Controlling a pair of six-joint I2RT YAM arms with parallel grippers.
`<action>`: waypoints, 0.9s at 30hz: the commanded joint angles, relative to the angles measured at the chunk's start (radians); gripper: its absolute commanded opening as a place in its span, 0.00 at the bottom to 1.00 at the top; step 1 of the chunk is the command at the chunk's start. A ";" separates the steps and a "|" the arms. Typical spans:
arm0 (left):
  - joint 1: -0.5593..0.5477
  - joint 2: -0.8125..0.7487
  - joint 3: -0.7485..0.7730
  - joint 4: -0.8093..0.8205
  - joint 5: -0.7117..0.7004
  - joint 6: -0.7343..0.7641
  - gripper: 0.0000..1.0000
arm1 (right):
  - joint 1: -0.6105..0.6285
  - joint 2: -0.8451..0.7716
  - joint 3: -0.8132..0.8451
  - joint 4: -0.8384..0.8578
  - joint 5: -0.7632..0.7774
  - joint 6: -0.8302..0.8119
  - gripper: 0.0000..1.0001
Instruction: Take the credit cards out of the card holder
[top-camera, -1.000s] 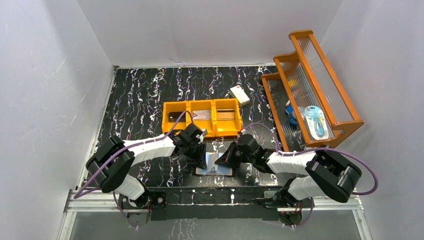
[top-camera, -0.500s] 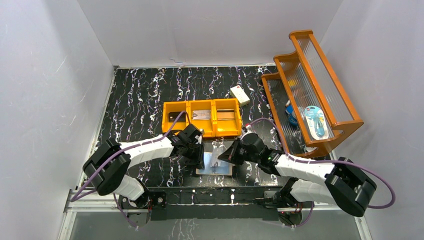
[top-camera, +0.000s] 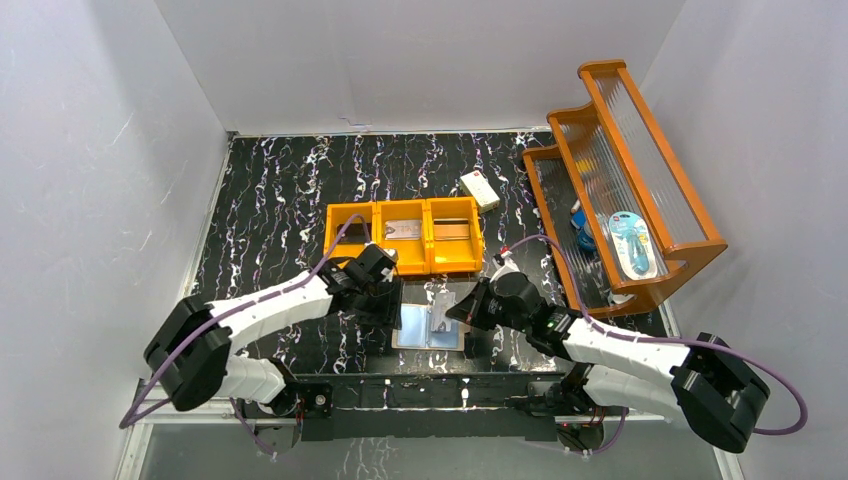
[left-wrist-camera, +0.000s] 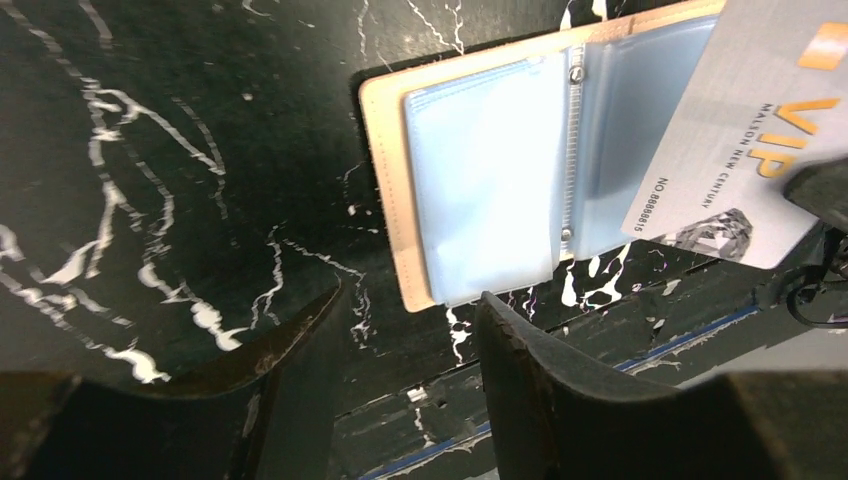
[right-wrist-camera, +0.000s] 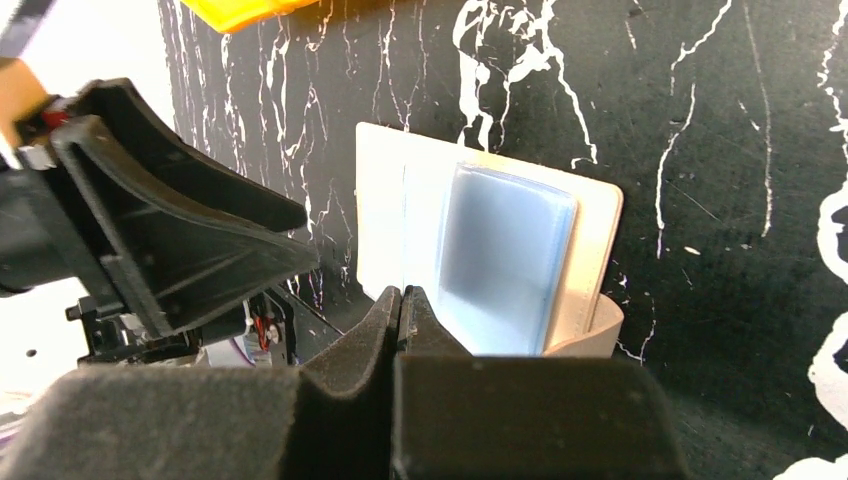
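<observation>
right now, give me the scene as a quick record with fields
wallet: open flat on the table, pockets facing up
card: silver, marked VIP, tilted over the wallet's right panel
right gripper: shut on the card
left gripper: open, empty, by the wallet's left panel
bin: orange, three compartments, just behind the wallet
task state: one card in hand; the left pocket looks empty

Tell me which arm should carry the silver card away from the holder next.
Right. The right hand is shut on the silver card, held over the right panel of the card holder. The left hand is open and empty near the holder's edge.
</observation>
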 joint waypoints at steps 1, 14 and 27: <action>-0.002 -0.111 0.041 -0.092 -0.135 0.032 0.50 | 0.000 -0.009 0.000 0.087 -0.015 -0.070 0.00; 0.269 -0.398 0.064 -0.267 -0.378 0.102 0.96 | 0.001 -0.043 0.117 0.038 -0.037 -0.345 0.00; 0.324 -0.500 0.048 -0.162 -0.644 0.197 0.98 | 0.019 0.060 0.381 -0.119 -0.008 -0.830 0.00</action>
